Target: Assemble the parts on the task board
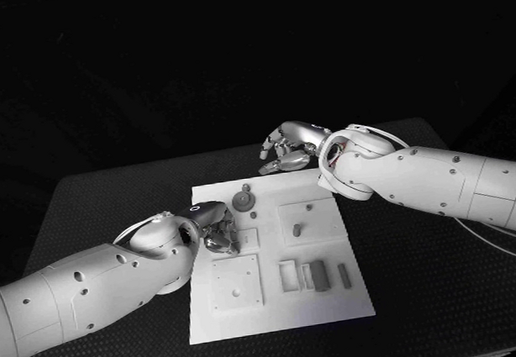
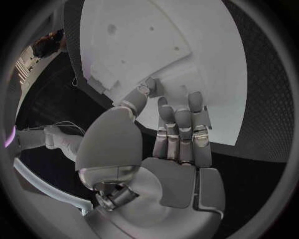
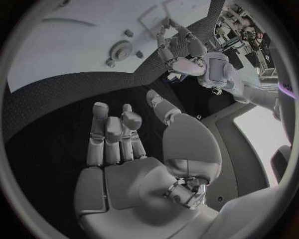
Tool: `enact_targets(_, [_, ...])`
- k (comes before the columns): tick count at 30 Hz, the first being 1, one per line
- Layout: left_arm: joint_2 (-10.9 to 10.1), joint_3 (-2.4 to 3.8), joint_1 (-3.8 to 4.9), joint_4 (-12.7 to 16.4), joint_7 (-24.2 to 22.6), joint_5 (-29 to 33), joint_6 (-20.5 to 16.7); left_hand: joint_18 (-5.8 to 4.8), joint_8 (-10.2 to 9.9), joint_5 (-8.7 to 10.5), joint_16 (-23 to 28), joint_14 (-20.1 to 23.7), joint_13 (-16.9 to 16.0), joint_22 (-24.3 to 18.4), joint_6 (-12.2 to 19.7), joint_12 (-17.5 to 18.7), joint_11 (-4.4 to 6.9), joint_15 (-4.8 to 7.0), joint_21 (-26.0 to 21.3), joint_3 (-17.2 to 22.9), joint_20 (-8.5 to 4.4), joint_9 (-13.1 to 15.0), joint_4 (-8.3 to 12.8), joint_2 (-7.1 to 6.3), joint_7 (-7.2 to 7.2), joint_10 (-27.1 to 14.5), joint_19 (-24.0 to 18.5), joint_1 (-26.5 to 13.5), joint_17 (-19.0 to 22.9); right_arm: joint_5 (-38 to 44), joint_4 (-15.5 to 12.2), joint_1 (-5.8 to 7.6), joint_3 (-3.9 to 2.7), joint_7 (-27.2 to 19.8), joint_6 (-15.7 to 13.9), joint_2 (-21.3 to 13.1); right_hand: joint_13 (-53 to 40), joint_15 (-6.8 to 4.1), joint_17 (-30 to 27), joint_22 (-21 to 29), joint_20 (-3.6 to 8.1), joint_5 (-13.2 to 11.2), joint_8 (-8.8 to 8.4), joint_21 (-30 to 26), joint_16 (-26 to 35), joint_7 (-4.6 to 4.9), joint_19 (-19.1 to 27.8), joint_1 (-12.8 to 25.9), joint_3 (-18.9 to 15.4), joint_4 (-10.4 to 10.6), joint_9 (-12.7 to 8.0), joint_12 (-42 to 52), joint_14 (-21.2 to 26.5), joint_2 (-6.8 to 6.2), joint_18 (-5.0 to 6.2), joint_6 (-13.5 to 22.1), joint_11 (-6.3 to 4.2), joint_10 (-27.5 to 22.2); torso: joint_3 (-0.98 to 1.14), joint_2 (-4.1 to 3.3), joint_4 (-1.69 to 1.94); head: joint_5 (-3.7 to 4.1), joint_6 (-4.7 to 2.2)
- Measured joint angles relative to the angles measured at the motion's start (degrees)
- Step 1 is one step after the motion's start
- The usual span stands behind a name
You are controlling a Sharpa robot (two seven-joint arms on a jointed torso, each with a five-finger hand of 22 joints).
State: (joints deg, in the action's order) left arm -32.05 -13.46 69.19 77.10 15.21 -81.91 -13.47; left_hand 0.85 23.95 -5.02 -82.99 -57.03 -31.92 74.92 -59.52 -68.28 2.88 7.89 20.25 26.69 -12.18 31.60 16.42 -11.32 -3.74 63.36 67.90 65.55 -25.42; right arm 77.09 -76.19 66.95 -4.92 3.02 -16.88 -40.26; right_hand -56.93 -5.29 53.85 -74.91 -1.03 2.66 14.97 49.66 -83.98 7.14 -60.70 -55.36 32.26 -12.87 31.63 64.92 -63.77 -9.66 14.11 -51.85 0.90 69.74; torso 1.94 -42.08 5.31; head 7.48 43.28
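The white task board (image 1: 332, 303) lies in the middle of the black table. Grey parts rest on it: a gear (image 1: 246, 201) and a small peg (image 1: 245, 187) near its far edge, another peg (image 1: 298, 227) on a raised square, and two bars (image 1: 319, 274) beside a small frame (image 1: 288, 274). My left hand (image 1: 215, 226) hovers over the board's left edge, fingers apart, holding nothing; its fingertips (image 2: 177, 112) reach over the board (image 2: 187, 50). My right hand (image 1: 290, 149) is beyond the far edge, above bare table, fingers (image 3: 112, 132) spread and empty. The gear (image 3: 120, 50) and my left hand (image 3: 182, 50) lie to the left of it and nearer.
A raised square plate (image 1: 237, 283) with small holes sits at the board's near left. Black table surface (image 1: 439, 297) surrounds the board on all sides. A thin cable (image 1: 495, 242) trails under my right arm.
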Motion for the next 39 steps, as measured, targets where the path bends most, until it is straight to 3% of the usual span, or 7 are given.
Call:
enact_targets(3, [0.0, 0.0, 0.0, 0.0, 0.0, 0.1, 0.2, 0.0, 0.0, 0.0, -0.2, 0.0, 0.1, 0.0, 0.0, 0.0, 0.0, -0.01, 0.0, 0.0, 0.0, 0.1, 0.0, 0.08, 0.02, 0.0, 0.0, 0.0, 0.0, 0.0, 0.0, 0.0, 0.0, 0.0, 0.0, 0.0, 0.0, 0.0, 0.0, 0.0, 0.0, 0.0, 0.0, 0.0, 0.0, 0.0, 0.0, 0.0, 0.0, 0.0, 0.0, 0.0, 0.0, 0.0, -0.01, 0.0, 0.0, 0.0, 0.0, 0.0, 0.0, 0.03, 0.0])
enact_targets(9, [0.0, -0.03, -0.04, 0.1, -0.1, 0.3, 1.5, 0.0, 0.0, 0.21, -0.2, 0.0, 0.2, 0.0, 0.1, 0.0, 0.0, -0.01, 0.0, 0.0, 0.0, 0.1, 0.0, 1.72, 0.08, 0.0, 0.0, 0.0, 0.3, -0.1, 0.0, 0.0, 0.0, 0.0, 0.1, 0.0, 0.1, 0.0, -0.1, 0.0, 0.0, 0.0, 0.0, 0.0, 0.0, 0.0, 0.0, 0.2, 0.2, 0.2, 0.0, 0.0, 0.0, 0.25, -0.01, 0.0, 0.0, 0.0, 0.0, 0.0, 0.01, 0.07, 0.08])
enact_targets(23, [0.0, 0.12, 0.13, -0.1, -0.4, 1.4, 3.3, 0.0, -2.1, -0.91, -0.2, 0.3, 0.5, 0.0, -0.1, 0.0, -0.41, -0.33, 0.0, 0.5, 0.32, -0.8, -0.1, 4.12, -0.13, -0.4, -0.3, -1.0, 0.8, -0.3, 0.0, 0.0, 0.0, -0.1, 0.1, 0.0, 0.1, 0.0, 0.0, 0.0, 0.0, 0.0, 0.0, 0.0, 0.0, 0.0, 0.0, 0.2, 0.0, 0.3, 0.0, 0.0, 0.0, 0.24, 0.0, 0.0, 0.0, 0.0, 0.02, 0.01, -0.01, 0.12, 0.26])
enact_targets(30, [-0.3, 0.12, 0.12, -0.2, -1.0, 3.1, 3.2, 0.0, -2.7, -0.19, -0.4, 0.4, 0.6, 0.0, -1.7, -0.2, -0.41, -0.24, 0.4, 2.8, 0.32, -1.2, -0.3, 5.11, 0.98, -0.4, -0.3, -1.4, 1.0, -0.4, 0.1, 0.0, 0.0, -0.2, 0.1, 0.0, 0.1, 0.0, 0.0, 0.0, 0.0, 0.0, 0.0, 0.0, 0.0, 0.0, 0.0, 0.2, 0.0, 0.3, 0.0, 0.0, 0.0, 0.24, 0.0, 0.0, 0.0, 0.0, 0.03, 0.01, -0.04, 0.18, 0.27])
enact_targets(35, [-1.1, 0.15, 0.12, -0.1, -1.3, 6.3, 3.2, 0.0, -3.3, 1.36, -0.6, 0.5, 0.7, 0.0, -2.2, -0.3, -0.23, -0.32, 0.6, 4.1, 0.33, -1.7, 0.5, 6.11, 1.51, -0.6, -0.3, -2.4, 1.3, -0.4, 0.2, 0.0, 0.0, -0.2, 0.1, 0.0, 0.1, 0.0, 0.0, 0.0, 0.0, 0.0, 0.0, 0.0, 0.0, 0.0, 0.0, 0.2, 0.0, 0.3, 0.0, 0.0, 0.0, 0.24, 0.0, 0.0, 0.0, 0.0, 0.04, 0.01, -0.03, 0.18, 0.21])
enact_targets(39, [-1.7, 0.25, 0.09, -0.2, -1.2, 9.8, 3.2, 0.0, -3.2, 1.55, -0.6, 0.5, 0.7, 0.0, -2.3, -0.3, -0.22, -0.32, 0.7, 4.2, 0.33, -1.7, 0.5, 6.69, 1.59, -0.6, -0.3, -2.3, 1.3, -0.4, 0.3, 0.0, 0.0, -0.2, 0.1, 0.0, 0.1, 0.0, 0.0, 0.0, 0.0, 0.0, 0.0, 0.0, 0.0, 0.0, 0.0, 0.2, 0.0, 0.3, 0.0, 0.0, 0.0, 0.24, -0.01, 0.0, 0.0, 0.0, 0.04, 0.02, -0.03, 0.18, 0.18])
